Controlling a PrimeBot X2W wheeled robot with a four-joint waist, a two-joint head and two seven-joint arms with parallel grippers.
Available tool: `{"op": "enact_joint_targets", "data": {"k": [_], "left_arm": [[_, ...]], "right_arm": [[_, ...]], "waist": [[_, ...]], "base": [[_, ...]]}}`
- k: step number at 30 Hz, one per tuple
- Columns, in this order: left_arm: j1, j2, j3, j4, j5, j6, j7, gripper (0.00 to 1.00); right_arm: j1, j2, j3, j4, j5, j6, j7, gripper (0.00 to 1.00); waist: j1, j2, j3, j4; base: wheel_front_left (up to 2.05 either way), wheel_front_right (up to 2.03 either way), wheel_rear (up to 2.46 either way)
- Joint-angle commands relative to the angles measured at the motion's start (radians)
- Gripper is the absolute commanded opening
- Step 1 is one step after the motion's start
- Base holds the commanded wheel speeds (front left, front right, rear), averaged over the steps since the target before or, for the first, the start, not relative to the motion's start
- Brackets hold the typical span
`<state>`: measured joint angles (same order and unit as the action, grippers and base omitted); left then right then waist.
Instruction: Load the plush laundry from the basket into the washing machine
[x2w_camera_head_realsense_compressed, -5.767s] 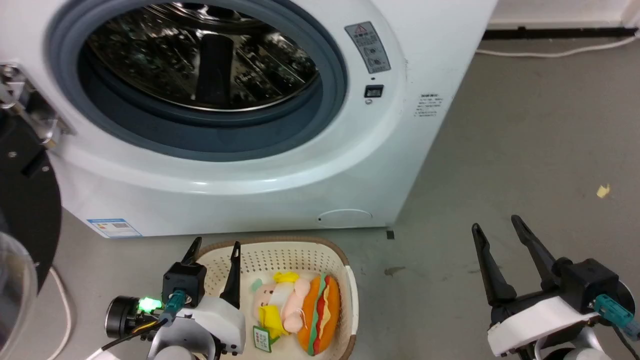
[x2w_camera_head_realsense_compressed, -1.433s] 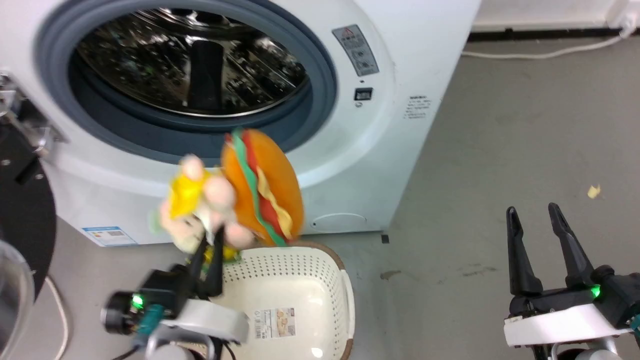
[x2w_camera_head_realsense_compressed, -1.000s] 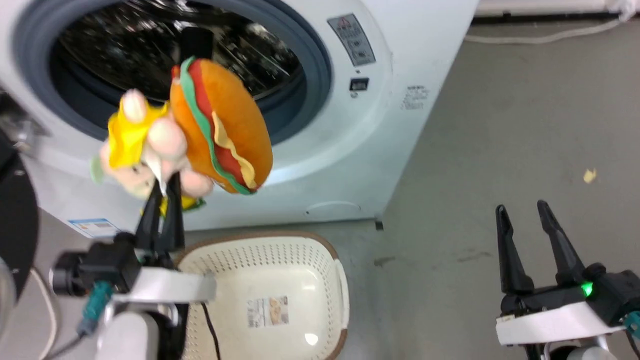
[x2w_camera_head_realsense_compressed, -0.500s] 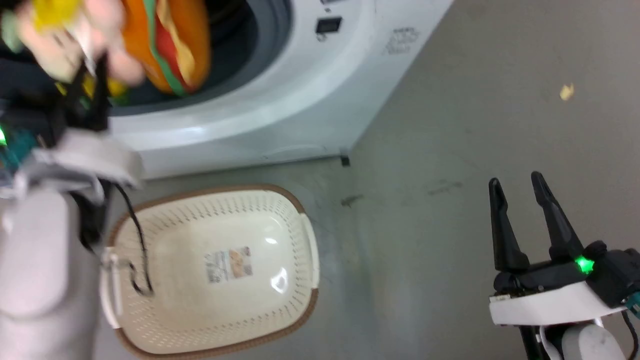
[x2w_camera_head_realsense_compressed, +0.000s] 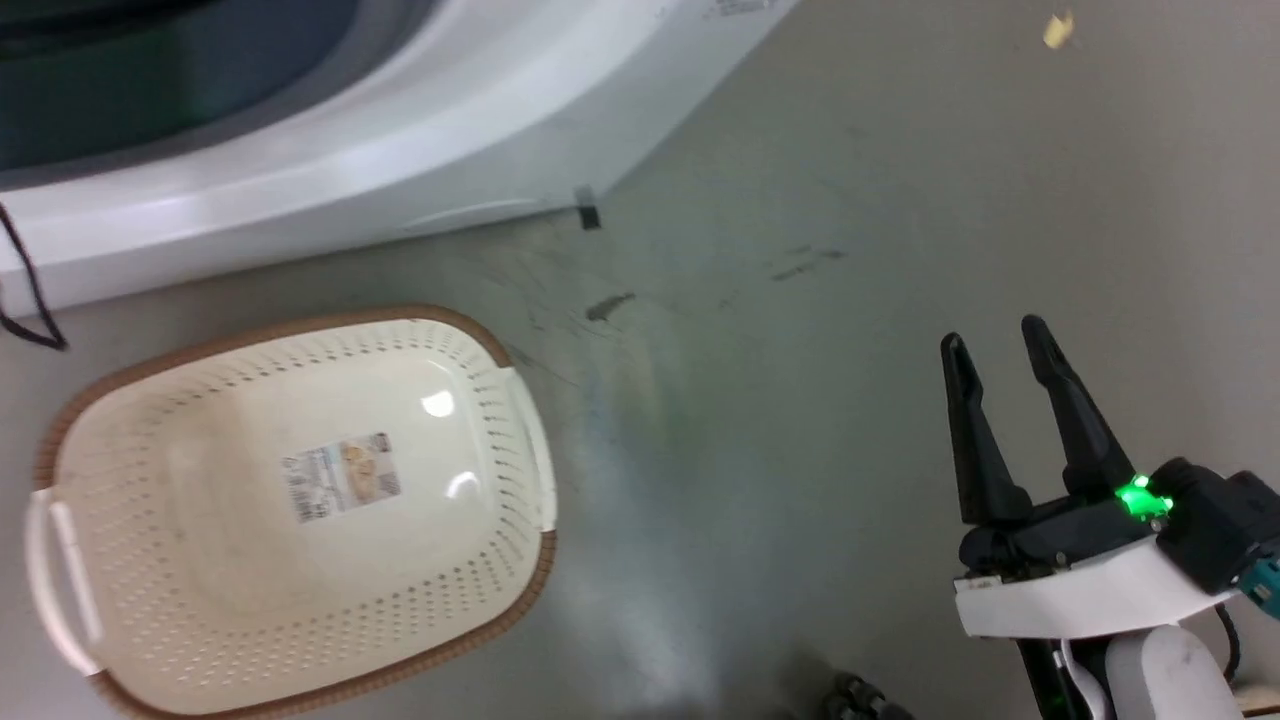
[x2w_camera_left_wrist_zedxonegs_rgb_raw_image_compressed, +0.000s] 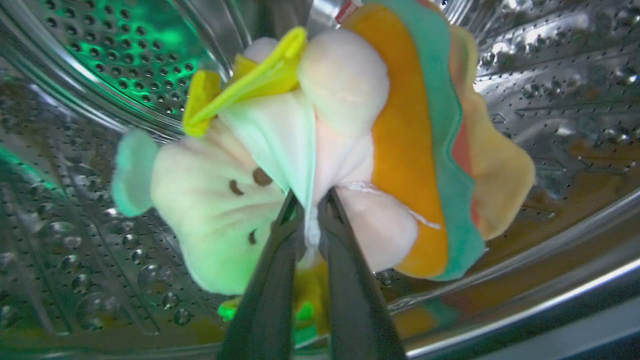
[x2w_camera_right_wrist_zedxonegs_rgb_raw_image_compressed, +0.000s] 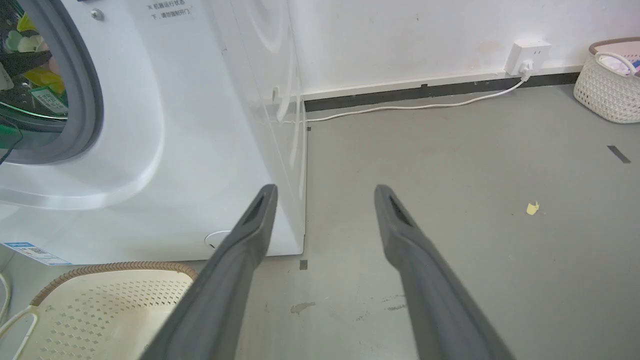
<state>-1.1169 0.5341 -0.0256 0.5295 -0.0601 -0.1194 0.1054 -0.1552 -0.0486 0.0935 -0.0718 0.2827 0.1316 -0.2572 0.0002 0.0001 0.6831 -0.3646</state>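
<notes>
Half a second ago the plush (x2w_camera_left_wrist_zedxonegs_rgb_raw_image_compressed: 320, 150) hung at the washer's (x2w_camera_head_realsense_compressed: 400, 130) mouth; now it is inside the drum (x2w_camera_left_wrist_zedxonegs_rgb_raw_image_compressed: 100, 75) — the left gripper (x2w_camera_left_wrist_zedxonegs_rgb_raw_image_compressed: 311, 210) pinches its pale cloth, fingers pressed together. The basket (x2w_camera_head_realsense_compressed: 250, 335) lies beside the washer. The right gripper (x2w_camera_head_realsense_compressed: 992, 332) hovers spread — holding nothing.

1 washing machine (x2w_camera_right_wrist_zedxonegs_rgb_raw_image_compressed: 200, 125). 1 plush laundry (x2w_camera_left_wrist_zedxonegs_rgb_raw_image_compressed: 320, 150) in its drum. 2 baskets: cream basket (x2w_camera_head_realsense_compressed: 495, 450) in front of the machine, white woven basket (x2w_camera_right_wrist_zedxonegs_rgb_raw_image_compressed: 600, 95) well apart. 2 hands: left hand (x2w_camera_left_wrist_zedxonegs_rgb_raw_image_compressed: 310, 197), right hand (x2w_camera_head_realsense_compressed: 990, 332). 1 yellow scrap (x2w_camera_right_wrist_zedxonegs_rgb_raw_image_compressed: 532, 208).
</notes>
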Motion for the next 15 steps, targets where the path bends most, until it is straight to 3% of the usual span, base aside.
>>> {"op": "enact_joint_targets", "data": {"k": [1, 8, 15], "left_arm": [[-0.047, 0.013, -0.018, 0.042, 0.011, -0.007, 0.010, 0.00], [-0.142, 0.027, -0.084, 0.185, 0.030, -0.009, 0.036, 0.00], [-0.158, 0.035, -0.129, 0.266, 0.049, -0.010, -0.019, 0.00]], "right_arm": [[-0.021, -0.002, 0.005, 0.001, 0.011, -0.001, -0.005, 1.00], [-0.037, -0.002, 0.021, 0.002, 0.032, -0.001, -0.005, 1.00], [-0.046, -0.002, 0.015, 0.008, 0.033, -0.001, -0.005, 1.00]], "waist": [[-0.0002, -0.0001, 0.031, -0.030], [-0.0002, -0.0001, 0.056, -0.039], [-0.0002, -0.0001, 0.040, -0.034]], "base": [[0.00, 0.00, 0.00], [0.00, 0.00, 0.00], [0.00, 0.00, 0.00]]}}
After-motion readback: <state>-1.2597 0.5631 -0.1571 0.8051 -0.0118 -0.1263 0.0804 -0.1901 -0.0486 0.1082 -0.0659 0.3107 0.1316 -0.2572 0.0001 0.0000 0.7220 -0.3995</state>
